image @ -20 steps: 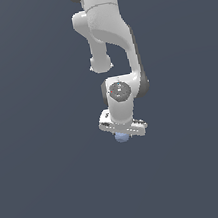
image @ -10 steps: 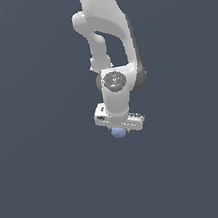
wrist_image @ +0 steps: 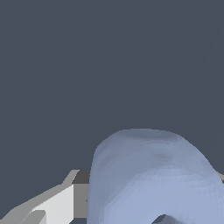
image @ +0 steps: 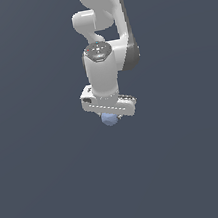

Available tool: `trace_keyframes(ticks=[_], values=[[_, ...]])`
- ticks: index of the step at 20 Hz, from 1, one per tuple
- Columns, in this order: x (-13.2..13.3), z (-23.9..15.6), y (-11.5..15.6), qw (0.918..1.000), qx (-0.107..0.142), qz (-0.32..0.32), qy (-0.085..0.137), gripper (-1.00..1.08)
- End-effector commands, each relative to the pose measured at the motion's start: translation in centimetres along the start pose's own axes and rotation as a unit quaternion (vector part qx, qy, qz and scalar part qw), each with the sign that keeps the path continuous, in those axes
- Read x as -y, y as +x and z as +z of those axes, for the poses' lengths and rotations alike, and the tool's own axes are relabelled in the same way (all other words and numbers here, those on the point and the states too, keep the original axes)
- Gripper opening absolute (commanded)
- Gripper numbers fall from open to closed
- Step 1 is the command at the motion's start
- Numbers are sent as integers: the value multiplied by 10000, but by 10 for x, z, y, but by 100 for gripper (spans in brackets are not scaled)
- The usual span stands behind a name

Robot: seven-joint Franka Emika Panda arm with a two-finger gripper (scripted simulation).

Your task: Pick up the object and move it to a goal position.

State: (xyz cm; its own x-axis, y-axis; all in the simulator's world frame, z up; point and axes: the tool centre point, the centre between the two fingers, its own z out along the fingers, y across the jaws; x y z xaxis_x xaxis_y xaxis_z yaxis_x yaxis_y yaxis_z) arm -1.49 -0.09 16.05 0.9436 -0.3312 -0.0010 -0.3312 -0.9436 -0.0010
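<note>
In the exterior view the white arm (image: 103, 41) comes down from the top edge, and its wrist points straight down at the middle of the scene. The gripper (image: 109, 117) sits at the lower end as a wide white bar, slightly tilted, with its end toward the exterior view's right a little lower. The object (image: 109, 119) shows just under that bar, at about the bar's middle. Only its lower part is in sight: a small, pale periwinkle-blue, rounded lump, much narrower than the bar. Its top is hidden by the gripper body, so the fingers cannot be made out here. All around is one flat, dark slate-grey field with no edge, seam or shadow, so it cannot be told whether the lump touches a surface or hangs clear of it.

In the wrist view the object (wrist_image: 151, 177) fills the lower middle of the picture. It is a smooth, dome-topped mass of pale blue with faint facets, lighter toward its lower part, and a small dark notch cuts into its lower edge. One finger (wrist_image: 57, 205), white with grey bevels, lies right against the lump's flank. A thin pale sliver at the opposite side touches it too, so the gripper appears to be closed on the lump. Beyond it lies the same plain dark grey.
</note>
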Motion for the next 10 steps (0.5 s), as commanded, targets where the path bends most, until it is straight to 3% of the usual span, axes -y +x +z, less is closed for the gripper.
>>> trace_keyframes(ticks=[1,10], values=[[-11,-27,-4,10000,-2,1,2,-100],[-55,-130,-16,10000,-1,2,5,-100]])
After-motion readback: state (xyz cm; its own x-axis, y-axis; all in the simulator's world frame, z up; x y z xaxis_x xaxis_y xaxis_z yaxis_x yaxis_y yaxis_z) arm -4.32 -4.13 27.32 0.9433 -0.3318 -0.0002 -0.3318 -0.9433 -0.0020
